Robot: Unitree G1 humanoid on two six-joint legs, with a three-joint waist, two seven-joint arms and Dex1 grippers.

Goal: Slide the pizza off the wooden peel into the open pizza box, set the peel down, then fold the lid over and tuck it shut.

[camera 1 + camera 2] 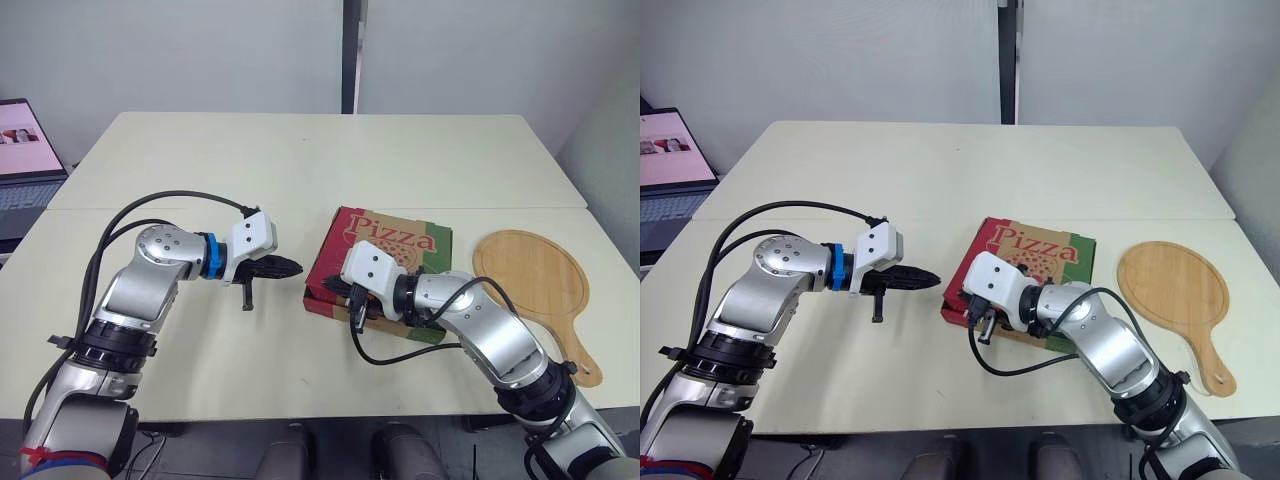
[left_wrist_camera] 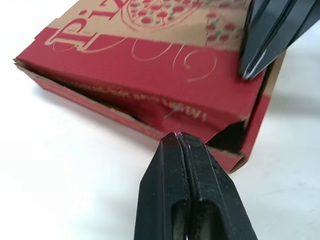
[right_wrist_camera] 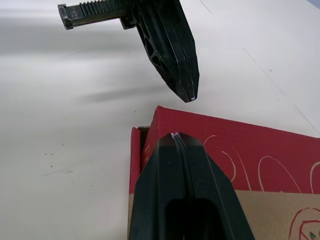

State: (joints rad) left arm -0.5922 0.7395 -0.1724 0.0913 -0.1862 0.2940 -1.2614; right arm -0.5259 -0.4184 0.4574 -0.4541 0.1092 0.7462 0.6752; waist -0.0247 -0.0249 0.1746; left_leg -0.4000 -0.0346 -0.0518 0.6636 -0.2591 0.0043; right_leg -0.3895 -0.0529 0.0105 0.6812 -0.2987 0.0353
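The pizza box [image 1: 400, 240] lies on the table with its lid folded down; it has red sides and "Pizza" printed on top. In the left wrist view its near corner [image 2: 235, 140] gapes a little. The empty wooden peel [image 1: 530, 275] lies flat to the right of the box. My left gripper [image 1: 298, 268] is shut and points at the box's left side from a short gap away. My right gripper [image 1: 337, 288] is shut with nothing in it, its tips over the lid's front left corner; the wrist view shows its tips [image 3: 176, 135] above the red lid edge [image 3: 240, 145].
A laptop [image 1: 25, 150] stands at the far left edge beyond the table. The cream tabletop [image 1: 300, 160] stretches wide behind and left of the box. Cables loop from both wrists.
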